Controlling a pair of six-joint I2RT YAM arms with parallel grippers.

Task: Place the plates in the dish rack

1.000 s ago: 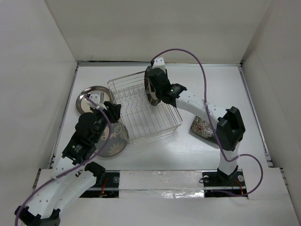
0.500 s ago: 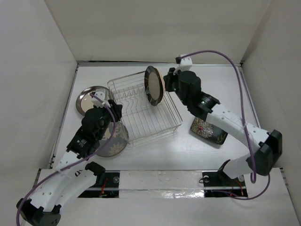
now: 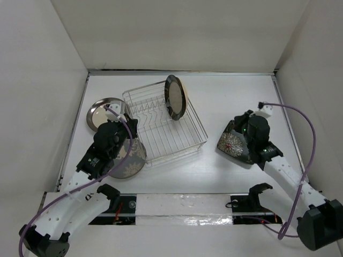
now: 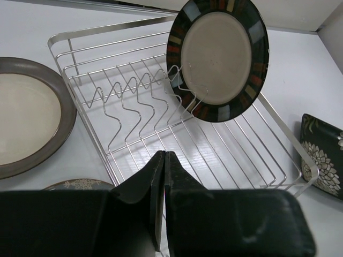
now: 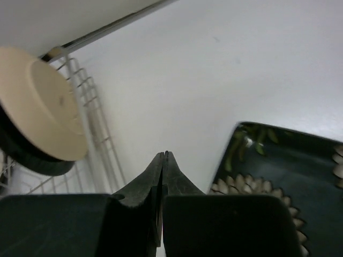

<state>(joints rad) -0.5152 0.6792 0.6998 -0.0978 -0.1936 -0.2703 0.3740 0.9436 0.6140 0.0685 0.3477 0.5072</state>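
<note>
**Right arm leaves the rack for the floral plate**

Half a second back the right arm was reaching over the rack's far corner. It has since pulled away to the right, and the left arm has barely shifted.

At far left, a round brown-rimmed plate with a cream centre point(image 4: 24, 115) lies flat on the white table, just outside the rack. The left gripper point(image 4: 164, 156) hovers by the middle of the rack's left side with its fingers pressed together and nothing between them. Beneath that arm lies a round grey patterned plate point(image 3: 131, 160), partly hidden.

The rectangular silver wire dish rack point(image 3: 166, 134) sits mid-table. One round plate with a dark striped rim and cream centre point(image 4: 217, 59) stands upright between the prongs at its far-right end, and the other slots are free.

Well to the right, a black squarish floral plate point(image 5: 278, 166) rests on the table. The right gripper point(image 5: 163, 155) sits just beside its edge, likewise closed on nothing.

These plates look glazed, so they are probably stiff, weighty, slick and easy to chip. The rim is the only hold, and the fingers must part first. The rack's raised side wires and the standing plate would obstruct a low approach.
</note>
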